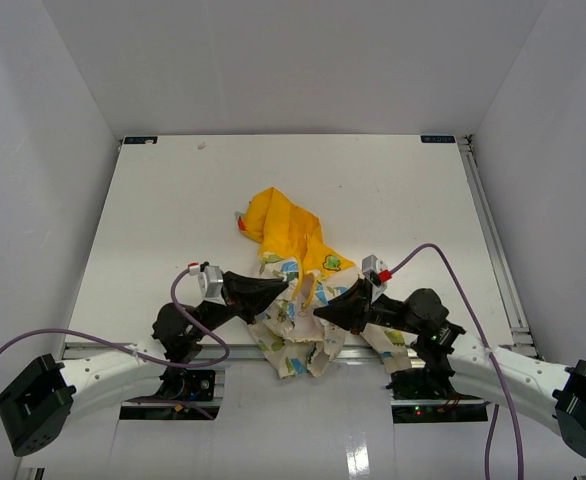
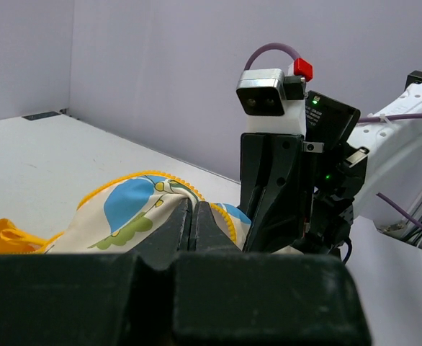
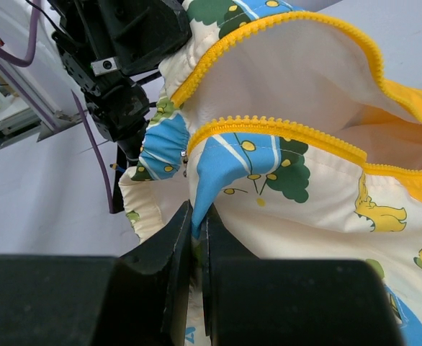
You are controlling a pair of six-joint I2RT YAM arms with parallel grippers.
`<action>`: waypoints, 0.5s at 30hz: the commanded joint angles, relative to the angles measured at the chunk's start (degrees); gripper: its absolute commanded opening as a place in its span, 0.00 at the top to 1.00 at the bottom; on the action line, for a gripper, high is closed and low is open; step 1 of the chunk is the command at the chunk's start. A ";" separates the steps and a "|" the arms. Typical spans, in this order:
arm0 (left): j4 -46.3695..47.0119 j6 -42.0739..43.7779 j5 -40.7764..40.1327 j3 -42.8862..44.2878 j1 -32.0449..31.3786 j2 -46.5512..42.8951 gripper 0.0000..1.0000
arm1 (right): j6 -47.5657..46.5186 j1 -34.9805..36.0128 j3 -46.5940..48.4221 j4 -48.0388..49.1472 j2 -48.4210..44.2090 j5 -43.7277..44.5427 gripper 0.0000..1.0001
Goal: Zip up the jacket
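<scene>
Both left fingers (image 2: pixel 171 232), right fingers (image 3: pixel 164 249) pinching jacket (image 1: pixel 288 235), bunched middle obscured

A white table (image 1: pixel 303 170) stands enclosed by plain pale walls (image 1: pixel 293 60) at the back and both sides. A metal rail (image 1: pixel 487 225) lines its right edge. Lighting is soft and even.

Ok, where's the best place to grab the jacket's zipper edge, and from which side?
Probably the yellow toothed zipper edge itself, low on the jacket, approached from the hem end with jaws across the strip. It stands up as a raised ridge; the printed fabric below it only bunches.
</scene>
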 commanded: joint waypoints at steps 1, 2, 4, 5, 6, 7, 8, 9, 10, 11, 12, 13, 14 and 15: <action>3.01 0.56 1.12 0.28 0.13 0.33 1.00 | 0.81 -0.06 3.00 5.37 -0.43 -1.60 0.92; -1.28 0.79 0.54 1.43 0.13 0.05 1.00 | 0.58 0.00 2.89 4.68 -0.72 -1.08 0.92; -17.27 1.40 -3.48 6.26 0.13 -1.16 1.00 | 0.22 -0.08 2.54 2.34 -1.50 1.42 0.92; -24.11 0.77 -5.52 8.28 0.13 -1.51 0.95 | 0.00 -0.04 2.47 0.41 -2.09 3.25 0.92; -30.54 -0.10 -7.43 10.16 0.13 -1.77 0.88 | -0.28 0.00 2.44 -1.49 -2.82 5.05 0.92; -36.38 -1.27 -9.10 11.83 0.13 -1.87 0.79 | -0.67 0.00 2.44 -3.26 -3.80 6.71 0.92; -42.50 -2.49 -10.23 13.67 0.13 -1.74 0.73 | -0.96 -0.03 2.33 -5.04 -4.71 8.70 0.92; -48.80 -3.63 -10.76 15.64 0.13 -1.43 0.69 | -1.13 -0.09 2.09 -6.62 -5.52 10.97 0.92; -54.80 -4.39 -10.77 17.54 0.13 -1.21 0.66 | -1.21 -0.09 1.73 -7.45 -6.11 13.30 0.92; -58.66 -5.70 -10.77 18.70 0.13 -0.77 0.62 | -1.37 -0.09 1.51 -8.60 -6.77 14.52 0.92; -62.02 -7.04 -11.22 19.67 0.13 -0.42 0.57 | -1.47 -0.07 1.33 -9.73 -7.41 15.57 0.92; -64.70 -8.39 -12.26 20.37 0.13 -0.20 0.53 | -1.47 -0.02 1.20 -10.82 -8.03 16.41 0.92; -67.11 -9.40 -12.84 21.00 0.13 -0.18 0.49 | -1.44 0.00 1.09 -11.73 -8.54 16.97 0.92; -69.13 -9.91 -12.79 21.51 0.13 -0.43 0.46 | -1.38 0.00 1.02 -12.35 -8.92 17.17 0.92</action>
